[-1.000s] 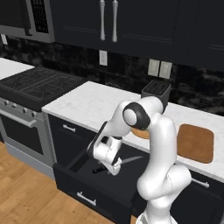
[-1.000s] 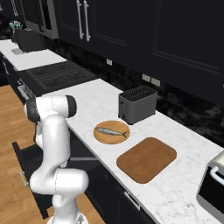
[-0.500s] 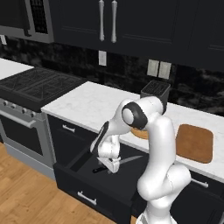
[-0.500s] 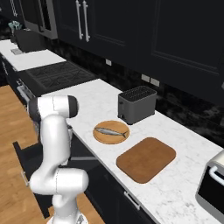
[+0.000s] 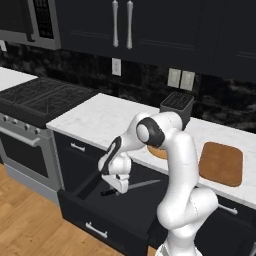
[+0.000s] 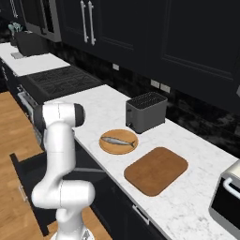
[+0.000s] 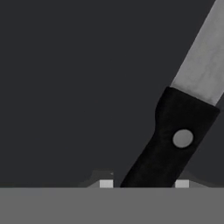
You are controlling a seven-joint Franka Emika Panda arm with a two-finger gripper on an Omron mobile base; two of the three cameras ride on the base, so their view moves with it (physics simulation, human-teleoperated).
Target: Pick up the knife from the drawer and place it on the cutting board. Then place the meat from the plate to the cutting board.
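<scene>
The drawer [image 5: 97, 207] stands pulled out below the white marble counter [image 5: 95, 117], with its silver bar handle on the front face. On the counter above and to the right of the drawer lies the brown cutting board [image 6: 156, 169], bare on top. Just beside the board, toward the black toaster [image 6: 146, 111], sits the round plate [image 6: 118, 141] with the meat [image 6: 119, 140], a fish-shaped piece, lying on it. The knife [image 5: 135, 186] lies flat on the drawer floor, its greyish blade running toward the right side of the drawer and its dark handle [image 7: 168, 142] under the hand. The gripper [image 5: 119, 188] reaches down into the drawer, directly over the handle end of the knife. In the hand view the handle passes between the two finger tips [image 7: 106, 183], one tip on each side of it, the jaws drawn in narrow about the handle. Whether the tips actually press the handle cannot be told; the knife lies level on the drawer floor.
</scene>
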